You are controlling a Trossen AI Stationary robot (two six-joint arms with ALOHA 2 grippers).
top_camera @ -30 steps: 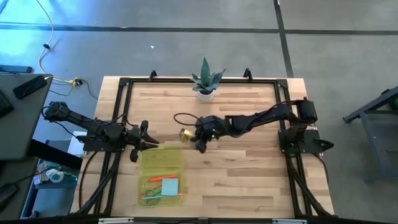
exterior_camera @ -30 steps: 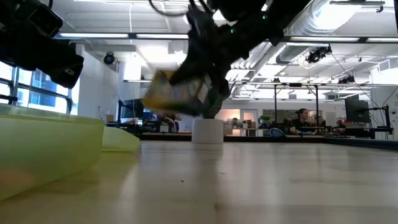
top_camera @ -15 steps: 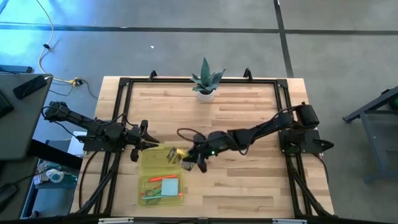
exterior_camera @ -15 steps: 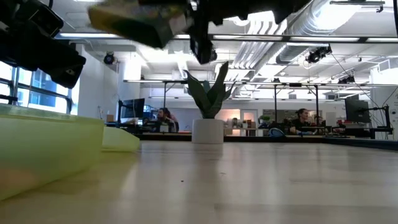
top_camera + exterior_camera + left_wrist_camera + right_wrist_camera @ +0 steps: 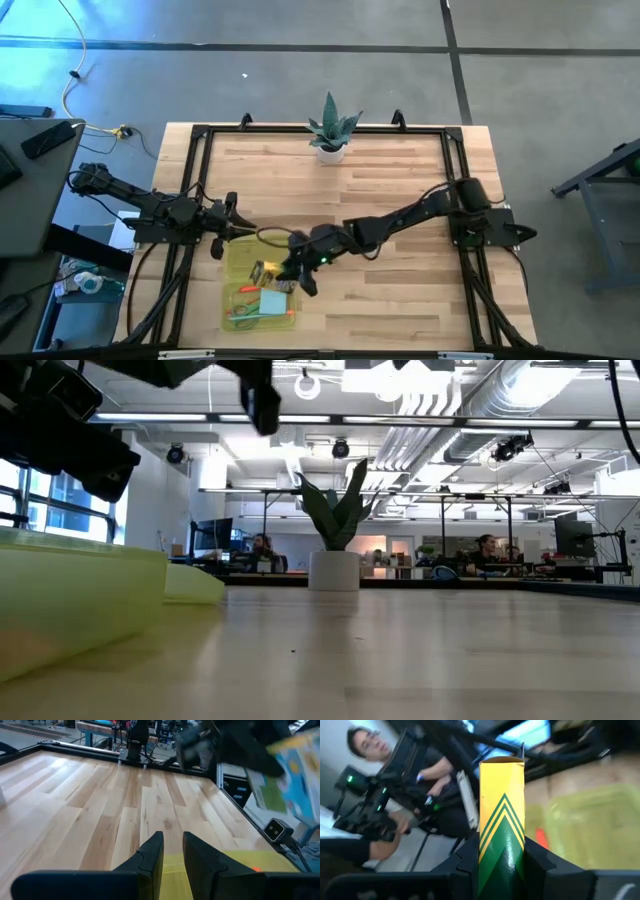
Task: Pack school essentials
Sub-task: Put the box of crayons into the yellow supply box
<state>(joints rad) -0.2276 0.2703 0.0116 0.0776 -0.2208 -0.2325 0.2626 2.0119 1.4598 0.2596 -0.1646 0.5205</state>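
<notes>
The crayon box (image 5: 501,820) sits clamped between the two fingers of the right gripper (image 5: 296,275), which are closed snug against its sides; in the right wrist view it fills the middle of the frame, yellow with green chevrons. In the high view it (image 5: 263,271) shows at lower left of centre, over the yellow-green plastic case (image 5: 238,258).

A second ago the box hung over bare table near the middle of the frame; half a second ago it had reached the case's upper right corner. Now it is above the seam between the case's two halves, so the carry looks nearly finished and the release is probably the step left.

Below it in the lower half of the case lie the blue note pad (image 5: 272,302), the green-handled scissors (image 5: 241,313) and an orange pencil (image 5: 252,288), unmoved across all the frames.

The left gripper (image 5: 222,232) rests at the case's upper left edge, where it was in both earlier frames; its fingers (image 5: 150,854) stand a narrow gap apart, holding nothing. In the low view the box has gone from centre frame to out of sight, leaving the plant (image 5: 335,525) unobstructed.
</notes>
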